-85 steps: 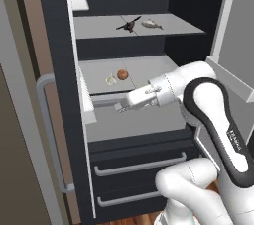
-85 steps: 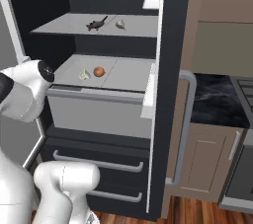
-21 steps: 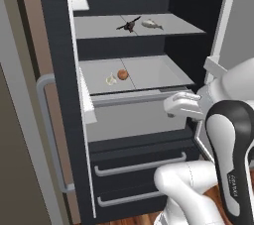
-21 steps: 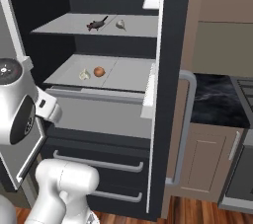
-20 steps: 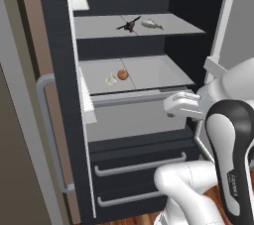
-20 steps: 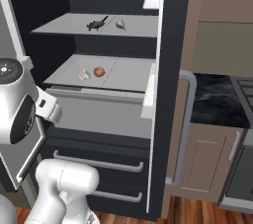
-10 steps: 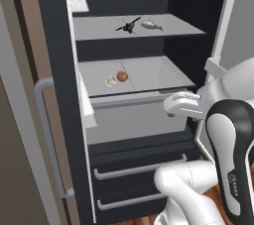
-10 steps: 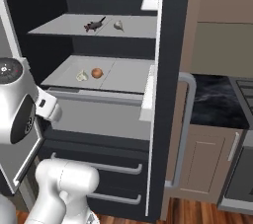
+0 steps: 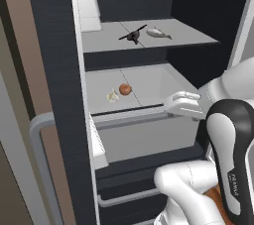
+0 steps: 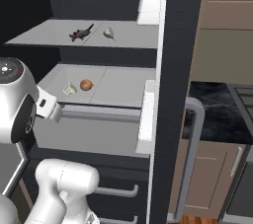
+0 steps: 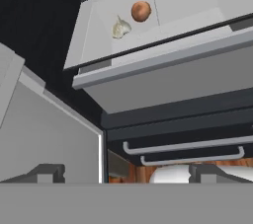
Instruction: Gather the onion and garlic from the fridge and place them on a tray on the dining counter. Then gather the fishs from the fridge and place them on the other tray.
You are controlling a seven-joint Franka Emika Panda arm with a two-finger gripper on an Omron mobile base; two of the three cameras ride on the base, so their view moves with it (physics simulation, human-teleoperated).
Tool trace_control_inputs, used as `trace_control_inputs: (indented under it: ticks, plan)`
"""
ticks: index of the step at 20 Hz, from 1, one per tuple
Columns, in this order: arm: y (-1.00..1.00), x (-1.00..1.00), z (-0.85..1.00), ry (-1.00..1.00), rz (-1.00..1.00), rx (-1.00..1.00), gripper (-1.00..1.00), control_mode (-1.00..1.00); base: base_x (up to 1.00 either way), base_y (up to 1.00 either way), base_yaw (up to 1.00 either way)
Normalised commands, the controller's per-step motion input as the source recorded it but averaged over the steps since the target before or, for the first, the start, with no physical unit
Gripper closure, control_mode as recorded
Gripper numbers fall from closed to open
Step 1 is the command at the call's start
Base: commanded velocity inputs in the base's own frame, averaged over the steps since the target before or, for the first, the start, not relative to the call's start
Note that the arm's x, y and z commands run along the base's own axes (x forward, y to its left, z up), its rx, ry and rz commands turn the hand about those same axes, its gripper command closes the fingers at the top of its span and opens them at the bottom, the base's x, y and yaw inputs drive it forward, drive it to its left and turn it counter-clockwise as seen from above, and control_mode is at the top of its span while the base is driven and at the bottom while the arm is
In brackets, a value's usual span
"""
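The fridge (image 9: 54, 70) stands open. On its middle shelf lie the orange-brown onion (image 9: 125, 89) and, just left of it, the pale garlic (image 9: 112, 96); the hand view shows the onion (image 11: 141, 11) and garlic (image 11: 120, 28) near its top. My gripper (image 9: 168, 106) hangs open and empty in front of the bin below that shelf, right of and lower than the onion. A silver fish (image 9: 158, 32) lies on the upper shelf beside a dark fish-shaped thing (image 9: 133, 35). The trays and the dining counter are out of view.
The pale grey bin front (image 11: 173, 77) juts out under the shelf, with handled drawers (image 11: 183, 146) below it. An open door with a grey bar handle (image 10: 190, 159) stands on the right, a door bin (image 10: 148, 2) up top. A dark counter (image 10: 212, 114) on beige cabinets lies beyond.
The whole picture has shifted and the fridge looms larger, so the base has driven closer. The arm keeps its pose and the gripper stays open.
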Motion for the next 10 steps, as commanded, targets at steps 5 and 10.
trace_control_inputs:
  ticks: [5, 10]
  plan:
    - [0.0, 0.0, 0.0, 0.0, 0.0, 0.0, -1.0, 1.0, 0.55, 0.34, -0.11]
    - [0.0, 0.0, 0.0, 0.0, 0.0, 0.0, -1.0, 1.0, 0.6, 0.26, -0.04]
